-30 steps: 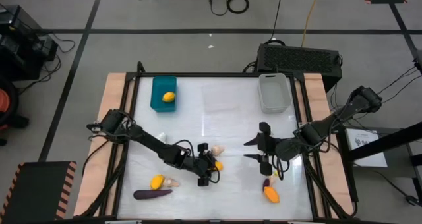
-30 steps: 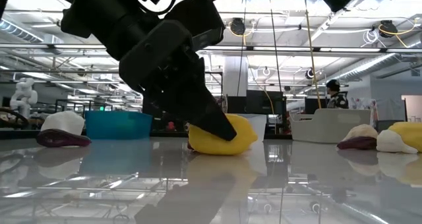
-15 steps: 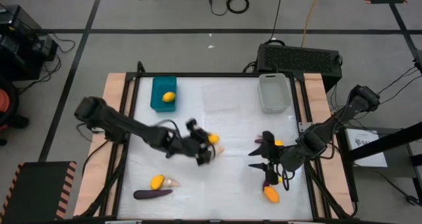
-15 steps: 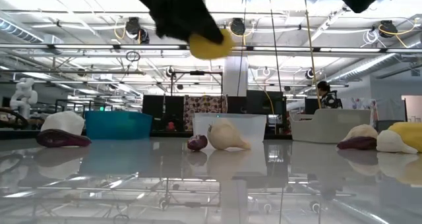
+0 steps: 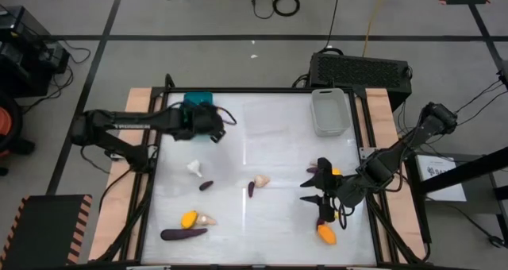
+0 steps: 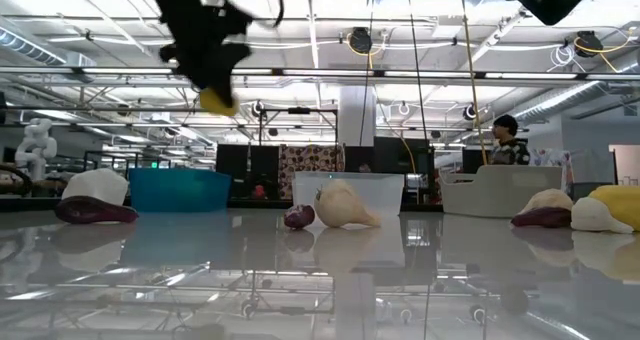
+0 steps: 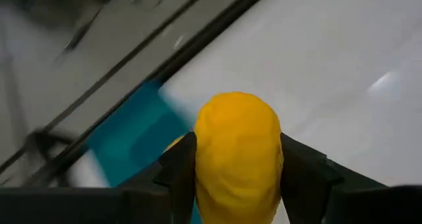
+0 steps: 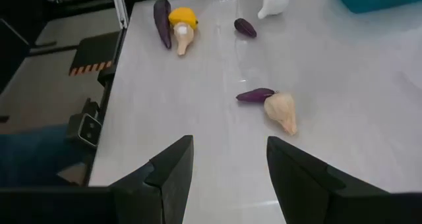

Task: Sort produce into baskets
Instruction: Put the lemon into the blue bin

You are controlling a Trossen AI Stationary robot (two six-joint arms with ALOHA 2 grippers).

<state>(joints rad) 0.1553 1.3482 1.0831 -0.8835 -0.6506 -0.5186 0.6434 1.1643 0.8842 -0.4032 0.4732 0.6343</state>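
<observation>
2 arms work over the white table (image 5: 238,222). The left gripper (image 7: 239,184) hangs above the teal bin (image 5: 190,103) at the table's back left corner, its fingers partly closed on a yellow oval (image 7: 239,151). The right gripper (image 8: 227,178) hovers over the right side of the table, fingers apart and holding nothing.

The name "TROSSEN" can be partly read on the left arm.

The high view alone shows the whole layout: the grey bin (image 5: 329,111) at the back right, a black box (image 5: 359,68) behind it off the table, a cream bulb (image 5: 194,168) and a small purple piece (image 5: 205,186) left of centre, and a purple piece (image 5: 251,189) just beside another bulb (image 5: 260,180) at the centre. At the front left lie a long purple piece (image 5: 183,233), a yellow oval and a bulb; another yellow oval (image 5: 326,235) lies in front of the right gripper. The clear tray can be made out faintly.

The low view alone shows the held oval well above the table, and a person (image 6: 508,145) far off in the room.

The left wrist view alone shows the fingers pressing the oval's 2 sides, with teal beneath
</observation>
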